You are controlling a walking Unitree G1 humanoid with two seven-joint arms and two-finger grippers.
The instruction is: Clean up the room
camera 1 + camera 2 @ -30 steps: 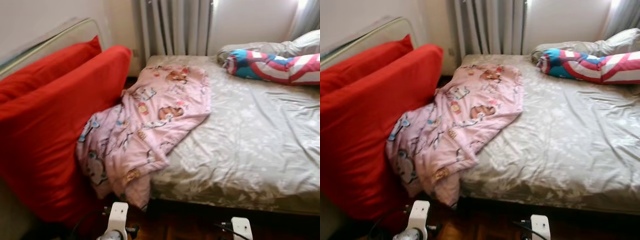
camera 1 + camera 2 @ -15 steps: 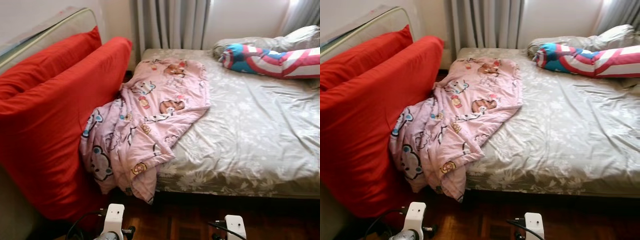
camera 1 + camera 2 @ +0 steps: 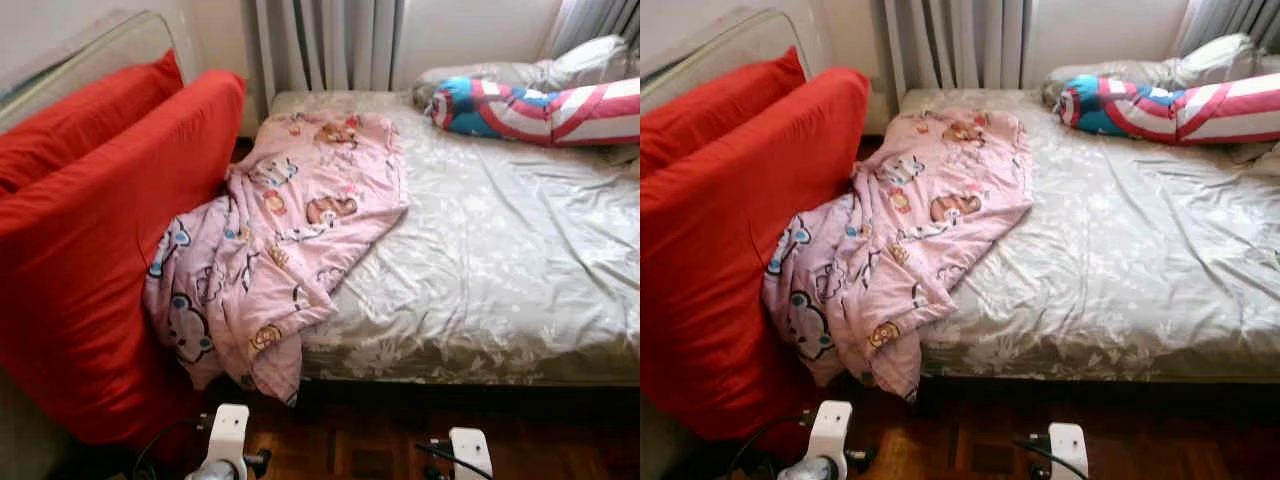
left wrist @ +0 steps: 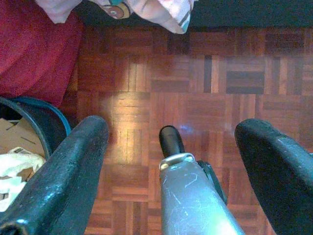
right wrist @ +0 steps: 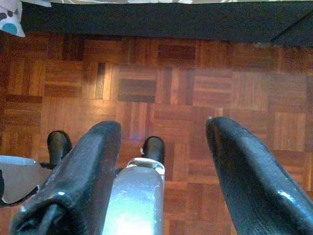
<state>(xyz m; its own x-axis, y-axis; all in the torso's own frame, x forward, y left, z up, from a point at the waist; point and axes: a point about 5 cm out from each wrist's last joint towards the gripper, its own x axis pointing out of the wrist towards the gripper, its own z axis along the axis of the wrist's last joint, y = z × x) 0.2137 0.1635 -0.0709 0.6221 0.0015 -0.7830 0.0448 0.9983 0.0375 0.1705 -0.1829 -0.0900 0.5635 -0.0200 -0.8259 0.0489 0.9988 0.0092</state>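
A pink cartoon-print blanket (image 3: 285, 225) lies crumpled on the left side of the bed (image 3: 500, 270), and its lower end hangs over the bed's front edge toward the floor. That hem (image 4: 146, 10) shows in the left wrist view. Both arms hang low in front of the bed, over the parquet floor (image 5: 195, 83). My left gripper (image 4: 171, 127) is open with nothing between its fingers. My right gripper (image 5: 162, 125) is open and holds nothing. Neither touches the blanket.
Two big red cushions (image 3: 110, 230) lean upright against the bed's left side. A red, white and blue bolster (image 3: 540, 108) and a grey pillow (image 3: 590, 62) lie at the bed's far right. A dark-rimmed bin (image 4: 29, 142) holding paper stands by the left gripper.
The whole picture has shifted a little as the camera moved; the bed's front edge shows more fully. Blanket and cushions have not moved; both hanging arms have moved a little.
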